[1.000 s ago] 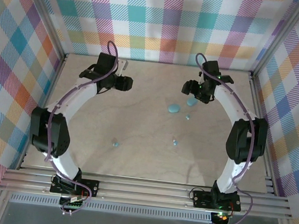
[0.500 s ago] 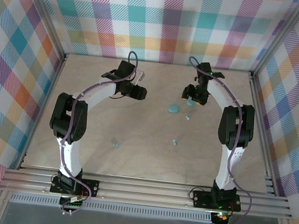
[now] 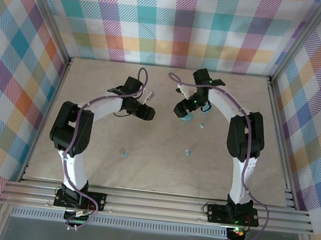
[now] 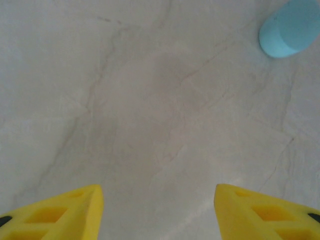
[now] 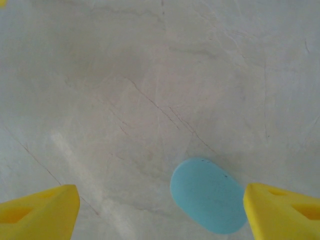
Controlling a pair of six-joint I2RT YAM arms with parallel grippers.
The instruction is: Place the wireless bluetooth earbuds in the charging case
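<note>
1. Both arms reach over the far half of the table (image 3: 88,146), and their heads face each other near its 12 o'clock side.
2. The left gripper (image 3: 144,112) is spread. In its wrist view the yellow fingers (image 4: 60,212) stand apart with only bare table between them. A light-blue rounded thing (image 4: 292,27), a case by its colour, sits ahead at about 1 o'clock.
3. The right gripper (image 3: 181,108) is also spread wide. It hangs over the charging case (image 5: 210,195), a pale-blue oval lying flat on the table.
4. In the right wrist view the case lies between the fingertips, close against the right finger (image 5: 285,210) and well apart from the left one. (I cannot tell whether that finger touches it.) Nothing is pinched.
5. From above, the case peeks out at 5 o'clock from the right gripper.
6. I can count three earbuds (image 3: 188,153), all loose on the table and outside the case. One (image 3: 201,125) is just beside the case at its 3 o'clock. One is nearer the arm bases at 5 o'clock from the case. The third (image 3: 124,153) is well apart, at 6 o'clock from the left gripper.
</note>
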